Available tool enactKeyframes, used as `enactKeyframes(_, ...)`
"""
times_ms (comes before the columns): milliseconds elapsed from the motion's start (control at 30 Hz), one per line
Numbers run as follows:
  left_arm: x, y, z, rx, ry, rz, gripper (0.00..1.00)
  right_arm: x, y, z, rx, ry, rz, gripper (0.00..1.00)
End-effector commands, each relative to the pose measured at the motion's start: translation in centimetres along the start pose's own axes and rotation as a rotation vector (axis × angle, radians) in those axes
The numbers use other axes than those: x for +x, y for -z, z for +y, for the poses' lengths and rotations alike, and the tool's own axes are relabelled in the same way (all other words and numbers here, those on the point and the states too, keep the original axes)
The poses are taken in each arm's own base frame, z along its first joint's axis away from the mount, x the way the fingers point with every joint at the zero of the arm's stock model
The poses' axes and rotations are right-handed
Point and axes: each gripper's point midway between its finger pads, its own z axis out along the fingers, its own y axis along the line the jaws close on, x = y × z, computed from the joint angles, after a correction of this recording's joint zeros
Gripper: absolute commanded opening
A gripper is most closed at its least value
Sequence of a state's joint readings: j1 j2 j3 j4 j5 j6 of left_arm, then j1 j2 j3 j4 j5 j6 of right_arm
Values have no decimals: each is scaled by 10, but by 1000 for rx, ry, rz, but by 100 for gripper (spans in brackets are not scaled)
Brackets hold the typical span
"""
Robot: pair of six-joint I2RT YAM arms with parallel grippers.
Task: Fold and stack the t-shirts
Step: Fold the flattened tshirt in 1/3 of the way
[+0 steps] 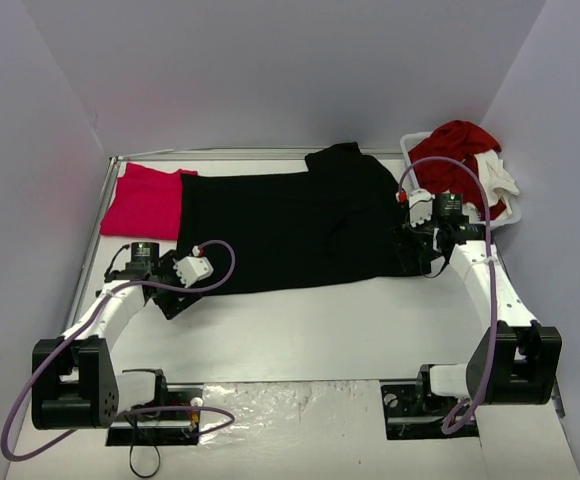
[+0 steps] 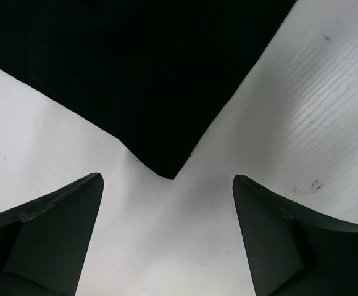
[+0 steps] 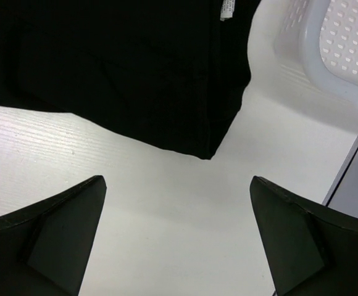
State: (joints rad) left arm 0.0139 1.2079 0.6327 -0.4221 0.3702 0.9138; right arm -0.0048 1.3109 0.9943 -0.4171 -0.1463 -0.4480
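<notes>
Now, step: judged to be lining up on the two near corners of the black t-shirt (image 1: 290, 225) for a fold.
Black t-shirt: spread flat across the middle of the desk (image 1: 300, 330), with some cloth bunched at its far right.
Pink-red t-shirt (image 1: 145, 200): flat at the far left, its edge meeting the black one.
Left pincer (image 2: 166, 180): released, jaws wide, empty, with the shirt's near-left corner pointing between them.
Right pincer (image 3: 178, 179): released, empty, at the near-right corner, close to the white basket (image 3: 315, 55).
Risk, left: the corner tip barely reaches between the jaws, so closing here could catch only the edge, which then slips out.
Risk, right: the cloth looks doubled along this hem, so the pincer may take only one layer.
Risk, both: lifting unevenly would skew the fold.
</notes>
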Motion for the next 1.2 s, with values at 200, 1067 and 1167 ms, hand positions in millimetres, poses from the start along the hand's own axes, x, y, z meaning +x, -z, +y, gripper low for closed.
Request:
enactKeyframes(200, -10, -11, 25, -66, -34, -25, 85, 4, 5, -3, -40, -72, -31, 100)
enactKeyframes(1067, -4, -13, 3, 145, -29, 50, 2, 28, 3, -3, -106, 36, 133, 100)
enactKeyframes(1167, -9, -6, 7, 130, -29, 40, 2, 38, -6, -10, -110, 66, 237, 98)
